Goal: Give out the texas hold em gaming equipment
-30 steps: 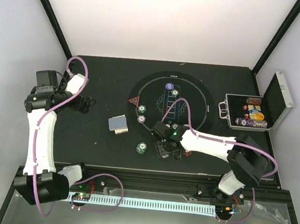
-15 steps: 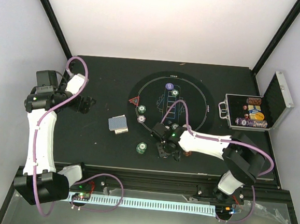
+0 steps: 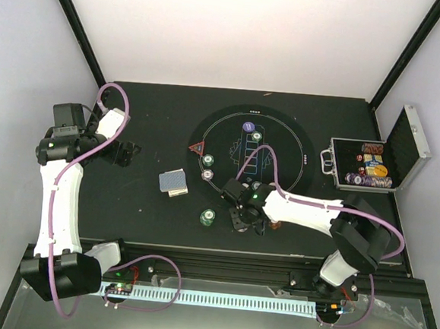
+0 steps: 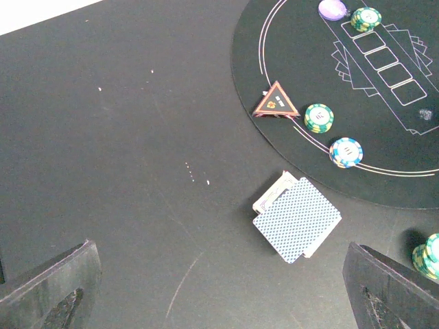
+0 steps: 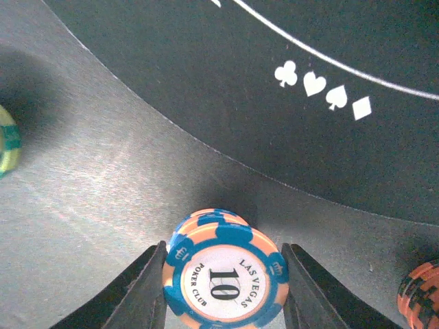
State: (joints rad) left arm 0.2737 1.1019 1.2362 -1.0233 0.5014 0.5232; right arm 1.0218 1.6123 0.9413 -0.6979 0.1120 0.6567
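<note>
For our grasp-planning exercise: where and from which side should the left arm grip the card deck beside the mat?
Take the card deck by two opposite side edges, coming straight down with the left end effector turned to match its diagonal pose. It lies flat and thin, so only edges offer purchase; lower cards jut out one side, so probably clamp the cleaner pair.
</note>
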